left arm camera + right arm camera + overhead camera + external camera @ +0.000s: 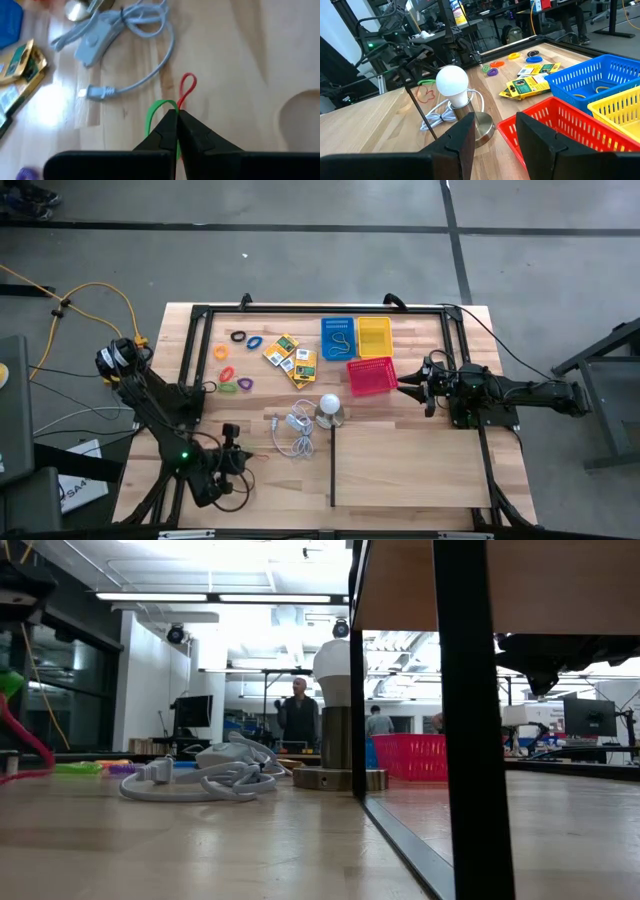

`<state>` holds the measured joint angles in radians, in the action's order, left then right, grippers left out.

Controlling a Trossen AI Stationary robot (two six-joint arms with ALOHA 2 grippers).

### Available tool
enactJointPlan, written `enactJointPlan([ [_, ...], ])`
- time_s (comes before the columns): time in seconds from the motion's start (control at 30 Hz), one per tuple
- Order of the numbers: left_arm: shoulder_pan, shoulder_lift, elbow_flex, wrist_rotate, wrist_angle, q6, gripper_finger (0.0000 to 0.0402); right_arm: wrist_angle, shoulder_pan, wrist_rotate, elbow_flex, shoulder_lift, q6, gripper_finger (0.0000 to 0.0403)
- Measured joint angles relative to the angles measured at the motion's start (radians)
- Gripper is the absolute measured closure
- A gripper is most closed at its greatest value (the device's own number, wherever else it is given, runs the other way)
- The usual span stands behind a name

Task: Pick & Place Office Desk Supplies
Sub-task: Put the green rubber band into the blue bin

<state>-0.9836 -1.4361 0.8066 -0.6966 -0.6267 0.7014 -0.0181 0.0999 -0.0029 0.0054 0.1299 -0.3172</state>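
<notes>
The left gripper (176,117) is clenched, and it pinches a green rubber band (159,109) and a red rubber band (186,90) between its tips; both loops hang out in front of the fingers, above the bare wood near the coiled white cord (131,55). In the high view this gripper (231,442) is at the near left part of the table (420,470), well apart from the baskets. The right gripper (492,132) waits beside the red basket (371,376), its fingers spread and holding nothing.

To do this step well, the left arm should probably carry the bands high enough to pass over the cord and the white bulb (329,404), because a hanging loop could catch on them. The blue basket (337,337) already seems to hold bands, so it looks like the right target. The gripper should release only when the loops are inside the basket walls. The packets (291,356) and coloured rings (232,362) lie on the table, not yet sorted.
</notes>
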Motion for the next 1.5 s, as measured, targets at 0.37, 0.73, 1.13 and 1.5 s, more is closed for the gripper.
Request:
enactJointPlan([
  [0.37, 0.014, 0.043, 0.0, 0.037, -0.043, 0.087, 0.0401, 0.0, 0.0, 0.0, 0.0, 0.0, 0.0, 0.0272],
  [0.73, 0.02, 0.046, 0.0, 0.108, 0.005, 0.054, 0.0401, 0.0, 0.0, 0.0, 0.0, 0.0, 0.0, 0.0272],
  [1.13, 0.016, 0.059, 0.0, 0.148, 0.019, 0.033, 0.0401, 0.0, 0.0, 0.0, 0.0, 0.0, 0.0, 0.0272],
  [1.5, 0.017, 0.059, 0.0, 0.17, 0.015, 0.032, 0.0401, 0.0, 0.0, 0.0, 0.0, 0.0, 0.0, 0.0272],
])
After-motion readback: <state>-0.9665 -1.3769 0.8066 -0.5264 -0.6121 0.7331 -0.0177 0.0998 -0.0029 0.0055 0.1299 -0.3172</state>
